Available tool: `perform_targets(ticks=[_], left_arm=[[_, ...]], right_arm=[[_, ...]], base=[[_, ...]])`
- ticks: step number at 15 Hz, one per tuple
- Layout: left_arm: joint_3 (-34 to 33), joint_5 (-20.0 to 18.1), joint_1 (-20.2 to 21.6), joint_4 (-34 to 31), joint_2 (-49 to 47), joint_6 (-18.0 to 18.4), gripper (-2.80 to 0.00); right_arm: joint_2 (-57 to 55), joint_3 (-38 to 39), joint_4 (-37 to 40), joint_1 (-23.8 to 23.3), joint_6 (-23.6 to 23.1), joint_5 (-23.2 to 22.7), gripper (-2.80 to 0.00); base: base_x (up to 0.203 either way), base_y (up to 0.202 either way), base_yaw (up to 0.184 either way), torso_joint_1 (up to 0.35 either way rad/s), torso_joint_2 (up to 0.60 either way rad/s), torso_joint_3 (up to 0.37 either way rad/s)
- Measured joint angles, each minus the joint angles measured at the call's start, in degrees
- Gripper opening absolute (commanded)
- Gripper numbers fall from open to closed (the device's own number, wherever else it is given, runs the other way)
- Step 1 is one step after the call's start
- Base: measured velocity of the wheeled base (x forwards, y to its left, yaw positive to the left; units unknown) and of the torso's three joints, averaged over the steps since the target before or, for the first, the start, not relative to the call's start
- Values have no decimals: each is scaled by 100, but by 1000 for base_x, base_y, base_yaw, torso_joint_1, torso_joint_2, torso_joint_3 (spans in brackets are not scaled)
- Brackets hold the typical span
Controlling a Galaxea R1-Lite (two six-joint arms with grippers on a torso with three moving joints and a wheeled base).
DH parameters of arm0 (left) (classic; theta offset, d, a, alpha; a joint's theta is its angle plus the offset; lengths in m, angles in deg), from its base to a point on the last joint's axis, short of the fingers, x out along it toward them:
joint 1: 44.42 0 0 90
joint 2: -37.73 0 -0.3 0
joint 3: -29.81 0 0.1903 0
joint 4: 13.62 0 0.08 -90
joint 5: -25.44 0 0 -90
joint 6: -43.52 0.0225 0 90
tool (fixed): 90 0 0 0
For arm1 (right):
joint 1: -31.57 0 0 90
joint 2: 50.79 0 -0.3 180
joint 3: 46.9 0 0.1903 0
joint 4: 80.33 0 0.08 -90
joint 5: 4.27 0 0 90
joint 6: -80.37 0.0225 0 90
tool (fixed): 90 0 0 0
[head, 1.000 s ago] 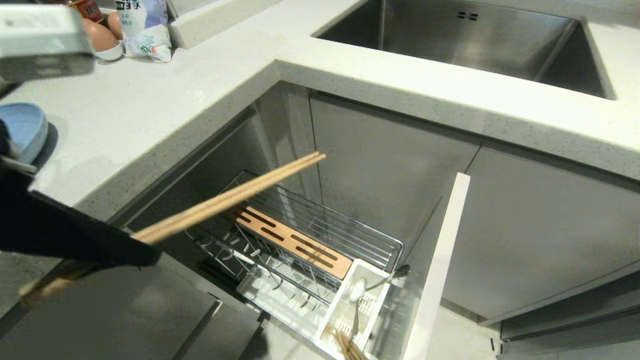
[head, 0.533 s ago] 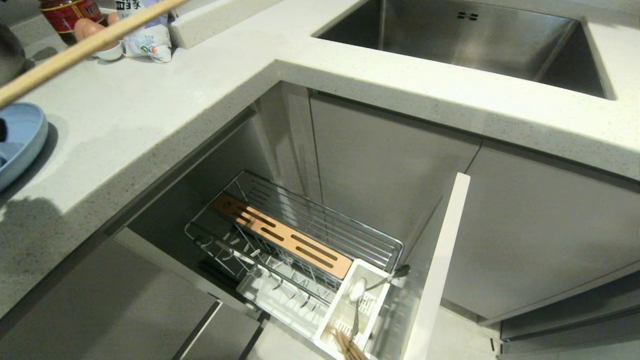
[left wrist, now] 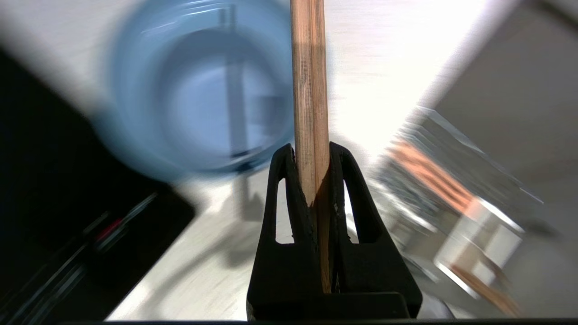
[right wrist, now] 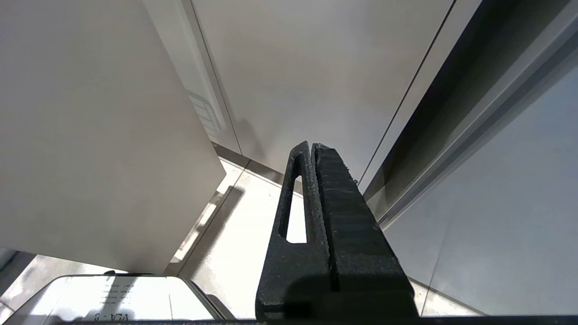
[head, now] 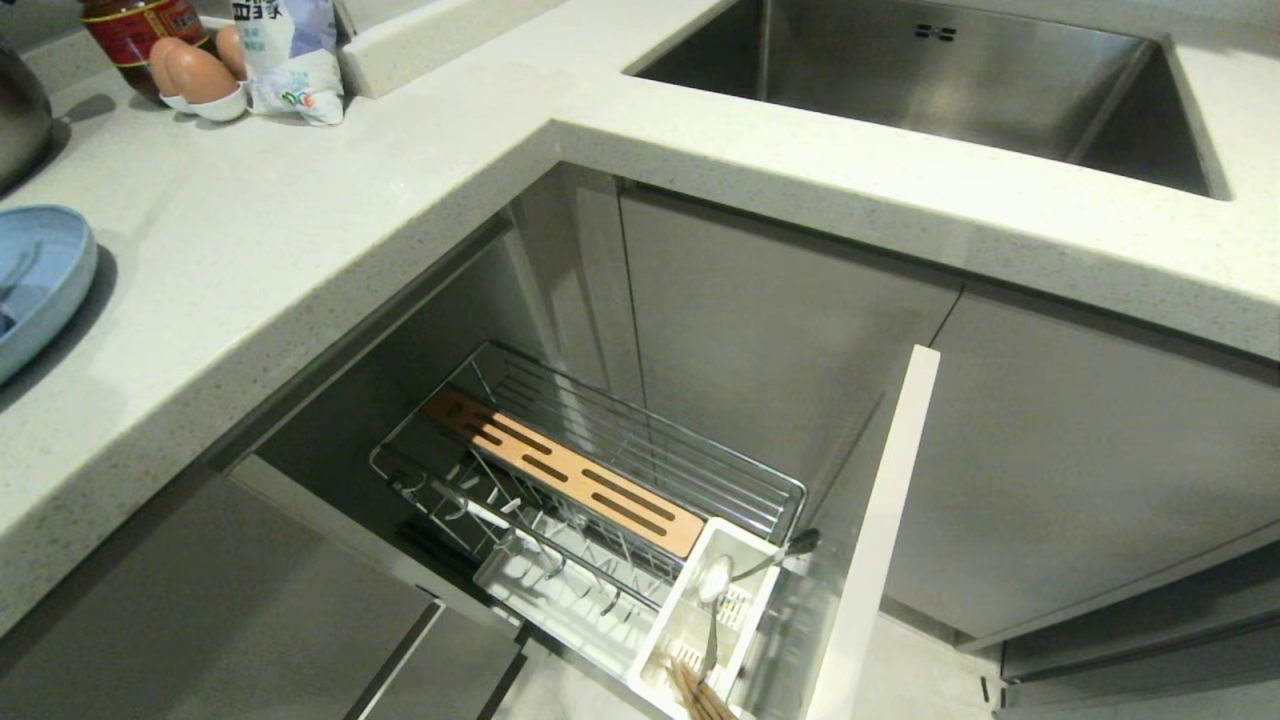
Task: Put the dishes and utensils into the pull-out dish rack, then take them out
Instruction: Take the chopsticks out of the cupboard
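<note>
In the head view neither gripper is seen. A pale speckled countertop wraps an inside corner, with a steel sink sunk into its far run. Along the back edge stand a red-labelled jar, eggs in a small white holder and a white-and-blue packet whose print is too small to be read. The pale blue bowl is cut by the view's left edge. Below the counter the pull-out dish rack stands drawn out between grey cabinet fronts, its white front panel seen edge-on. In the utensil caddy a silver spoon is propped, and brown chopstick tips show at the caddy's near end.

In the left wrist view the left gripper is clamped narrowly on a pair of wooden chopsticks, which run straight out beyond the fingertips. Beyond them, blurred, the round blue bowl lies on the white counter; the rack appears off to one side, lower down.

In the right wrist view the right gripper is pressed closed on nothing, with grey cabinet panels and pale floor ahead. A label with small unreadable print lies near the wrist.
</note>
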Motion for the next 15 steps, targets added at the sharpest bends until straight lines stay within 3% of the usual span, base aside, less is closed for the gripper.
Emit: perform_targets(ticks=[3, 6, 12, 15], left_arm=[[-484, 694, 1329, -129, 239, -143, -280], [-1178, 1053, 2052, -157, 375, -204, -280], [-1943, 1011, 2279, -146, 125, -444, -280], [-1989, 754, 2281, -79, -127, -480, -280]], right_arm=[[0, 0, 0, 0, 0, 0, -280], [0, 0, 0, 0, 0, 2, -280], [0, 0, 0, 0, 0, 0, -280], [0, 0, 0, 0, 0, -2, -280]], base=[[0, 0, 0, 0, 0, 0], [0, 0, 0, 0, 0, 0], [0, 0, 0, 0, 0, 0], [0, 0, 0, 0, 0, 0]])
